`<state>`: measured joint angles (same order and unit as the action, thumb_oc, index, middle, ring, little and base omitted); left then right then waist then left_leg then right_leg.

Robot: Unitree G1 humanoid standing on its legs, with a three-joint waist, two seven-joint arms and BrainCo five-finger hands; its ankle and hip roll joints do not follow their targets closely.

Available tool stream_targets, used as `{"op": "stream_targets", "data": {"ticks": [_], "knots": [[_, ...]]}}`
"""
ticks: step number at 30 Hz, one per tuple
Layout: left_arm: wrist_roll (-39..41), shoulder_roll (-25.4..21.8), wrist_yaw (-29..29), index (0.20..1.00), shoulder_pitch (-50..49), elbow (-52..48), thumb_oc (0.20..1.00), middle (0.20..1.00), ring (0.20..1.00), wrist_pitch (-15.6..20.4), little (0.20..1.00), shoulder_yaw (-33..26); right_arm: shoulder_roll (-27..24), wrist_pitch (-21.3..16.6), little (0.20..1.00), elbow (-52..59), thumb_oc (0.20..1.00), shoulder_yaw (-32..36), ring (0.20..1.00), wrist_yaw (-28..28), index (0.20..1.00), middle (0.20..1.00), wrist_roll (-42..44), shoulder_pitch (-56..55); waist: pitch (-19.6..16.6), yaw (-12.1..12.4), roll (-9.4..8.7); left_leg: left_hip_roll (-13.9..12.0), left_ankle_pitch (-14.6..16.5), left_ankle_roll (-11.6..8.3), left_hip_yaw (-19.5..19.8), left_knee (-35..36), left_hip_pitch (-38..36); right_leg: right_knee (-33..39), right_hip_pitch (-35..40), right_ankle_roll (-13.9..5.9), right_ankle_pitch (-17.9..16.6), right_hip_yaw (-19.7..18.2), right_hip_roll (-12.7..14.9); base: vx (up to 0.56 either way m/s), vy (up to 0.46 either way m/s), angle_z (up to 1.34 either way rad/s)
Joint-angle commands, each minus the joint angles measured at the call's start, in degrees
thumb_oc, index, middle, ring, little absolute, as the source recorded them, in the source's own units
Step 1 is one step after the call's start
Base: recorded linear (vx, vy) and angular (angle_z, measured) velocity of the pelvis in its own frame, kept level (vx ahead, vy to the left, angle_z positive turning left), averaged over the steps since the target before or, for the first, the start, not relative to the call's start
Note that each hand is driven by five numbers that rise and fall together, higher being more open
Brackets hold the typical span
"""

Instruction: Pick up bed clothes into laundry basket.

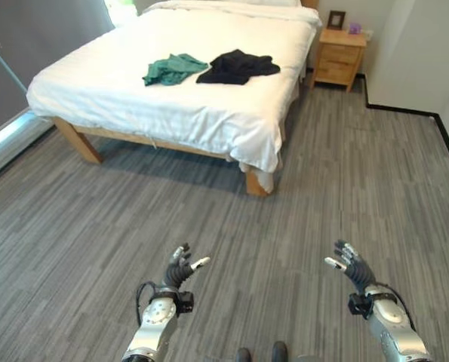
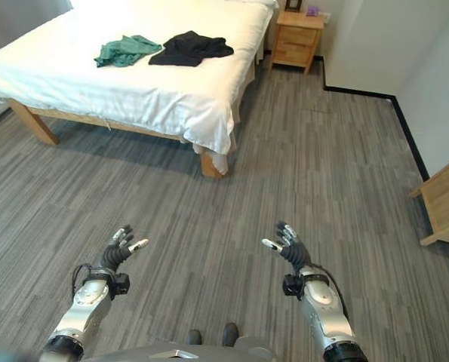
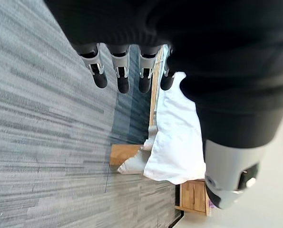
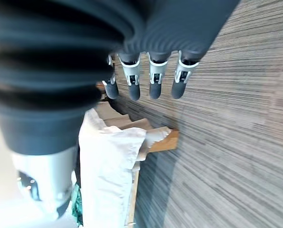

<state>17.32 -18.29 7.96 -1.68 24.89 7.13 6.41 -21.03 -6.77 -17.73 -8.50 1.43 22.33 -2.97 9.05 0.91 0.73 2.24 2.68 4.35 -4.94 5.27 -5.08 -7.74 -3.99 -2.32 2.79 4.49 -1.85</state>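
Clothes, green (image 1: 173, 69) beside black (image 1: 238, 66), near bed (image 1: 171, 105) edge; both hands' (left (image 1: 180, 270), right (image 1: 351, 265)) fingers released above bare floor (image 1: 269, 219).

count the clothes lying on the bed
2. A green garment lies on the white bed, and a black garment sits just beside it, toward the nightstand side. More could be hidden beyond the bed's far end.

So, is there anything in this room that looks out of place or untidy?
Yes. A green garment and a black garment lie crumpled side by side on the white bed, which is otherwise smoothly made. Nothing looks spilled or damaged. Both hands, left and right, hang open above the floor.
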Motion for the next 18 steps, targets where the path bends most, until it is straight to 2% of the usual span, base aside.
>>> {"op": "stream_targets", "data": {"ticks": [1, 2, 6, 7, 9, 10, 13, 14, 16, 17, 18], "knots": [[-1.2, -3.1, 1.4, 1.000, 2.8, -3.6, 1.000, 1.000, 1.000, 3.5, 1.000, -1.2, 0.1, -3.7, 1.000, 5.8, 1.000, -0.8, 1.000, -0.1, 1.000, 1.000, -2.4, 0.6, 0.2, 0.3, -2.41, 0.9, 0.5, -0.22, 1.4, -1.9, -0.9, -15.2, -5.7, -7.05, -11.1, -0.7, 12.1, 0.10, 0.232, -0.02], [-1.7, -3.5, 1.7, 1.000, 3.0, -5.3, 1.000, 1.000, 1.000, 3.3, 1.000, -1.7, 0.3, -3.8, 1.000, 6.8, 1.000, -1.0, 1.000, -0.2, 1.000, 1.000, -2.8, 0.5, 1.3, -0.2, -1.67, 0.6, 1.3, 0.65, 1.5, -2.5, -1.8, -22.9, -9.8, -6.80, -12.8, -0.2, 12.3, 0.09, 0.180, 0.05], [-2.4, -3.4, 1.7, 1.000, 2.9, -6.1, 1.000, 1.000, 1.000, 3.1, 1.000, -2.2, 0.7, -3.5, 1.000, 6.7, 1.000, -0.9, 1.000, 0.1, 1.000, 1.000, -3.4, 0.2, 1.4, -0.8, -1.41, 0.1, 2.1, 0.54, 1.7, -2.6, -3.2, -24.5, -13.3, -6.64, -11.5, 1.5, 12.6, 0.18, 0.062, 0.09], [-2.6, -3.4, 1.8, 1.000, 2.9, -6.1, 1.000, 1.000, 1.000, 3.1, 1.000, -2.5, 0.8, -3.3, 1.000, 6.4, 1.000, -0.8, 1.000, 0.4, 1.000, 1.000, -3.1, 0.0, 1.1, -1.4, -1.44, -0.2, 2.3, 0.04, 2.0, -2.1, -4.9, -21.4, -14.6, -6.42, -10.4, 2.7, 11.8, 0.40, -0.043, 0.05], [-1.8, -3.1, 1.4, 1.000, 2.6, -6.8, 1.000, 1.000, 1.000, 3.3, 1.000, -2.6, 0.6, -3.3, 1.000, 6.0, 1.000, -0.8, 1.000, 0.8, 1.000, 1.000, -1.7, -0.8, 0.6, -3.4, -1.62, -1.0, 3.8, -1.61, 4.5, -0.6, -9.4, -8.9, -16.2, -6.31, -10.0, 5.6, 9.5, 0.56, -0.087, 0.01], [-1.7, -2.7, 1.2, 1.000, 2.3, -7.1, 1.000, 1.000, 1.000, 3.5, 1.000, -2.5, 0.4, -3.4, 1.000, 5.6, 1.000, -1.0, 1.000, 0.9, 1.000, 1.000, -1.7, -1.1, 0.2, -4.5, -1.95, -1.0, 4.4, -2.28, 6.0, -0.3, -11.3, -1.5, -16.9, -6.79, -12.2, 6.2, 7.5, 0.49, -0.097, 0.28], [-2.7, -2.5, 0.3, 1.000, 2.5, -7.7, 1.000, 1.000, 1.000, 3.4, 1.000, -2.0, -0.1, -2.9, 1.000, 6.2, 1.000, -1.0, 1.000, 1.2, 1.000, 1.000, -2.1, -1.7, -0.2, -6.9, -2.04, -2.1, 5.7, -4.01, 8.1, -0.3, -14.5, 9.1, -19.0, -7.94, -16.5, 7.1, 5.5, 0.51, -0.087, 0.46], [-3.0, -2.5, 0.1, 1.000, 2.6, -7.9, 1.000, 1.000, 1.000, 3.3, 1.000, -1.6, -0.4, -2.7, 1.000, 6.4, 1.000, -0.7, 1.000, 1.2, 1.000, 1.000, -2.5, -1.8, -0.4, -7.5, -2.15, -2.2, 6.0, -4.26, 8.8, -0.3, -15.4, 8.5, -19.5, -8.15, -17.0, 6.4, 5.4, 0.48, -0.103, 0.71], [-3.0, -2.2, -0.7, 1.000, 2.2, -8.6, 1.000, 1.000, 1.000, 3.2, 1.000, -1.1, -1.0, -2.4, 1.000, 7.1, 1.000, -0.5, 1.000, 1.9, 1.000, 1.000, -2.6, -2.5, -1.4, -7.5, -1.98, -3.4, 5.1, -5.47, 9.3, -1.3, -16.4, 7.5, -17.5, -6.70, -16.9, 6.0, 4.8, 0.43, -0.136, 0.66], [-3.5, -1.9, -0.6, 1.000, 1.9, -8.6, 1.000, 1.000, 1.000, 3.3, 1.000, -1.1, -1.6, -2.6, 1.000, 7.0, 1.000, -0.5, 1.000, 2.2, 1.000, 1.000, -3.0, -2.3, -2.0, -7.2, -1.47, -4.3, 3.1, -6.33, 9.0, -4.4, -15.9, 6.6, -16.7, -5.91, -17.0, 7.1, 4.4, 0.44, -0.165, 0.69], [-3.4, -1.5, -0.7, 1.000, 1.8, -8.8, 1.000, 1.000, 1.000, 3.2, 1.000, -0.7, -1.8, -2.6, 1.000, 6.7, 1.000, -0.3, 1.000, 2.0, 1.000, 1.000, -3.0, -2.1, -2.5, -7.5, -0.66, -5.7, -0.5, -8.13, 8.8, -8.8, -14.9, 5.6, -15.8, -5.21, -16.2, 7.4, 3.6, 0.44, -0.160, 0.45]]}}
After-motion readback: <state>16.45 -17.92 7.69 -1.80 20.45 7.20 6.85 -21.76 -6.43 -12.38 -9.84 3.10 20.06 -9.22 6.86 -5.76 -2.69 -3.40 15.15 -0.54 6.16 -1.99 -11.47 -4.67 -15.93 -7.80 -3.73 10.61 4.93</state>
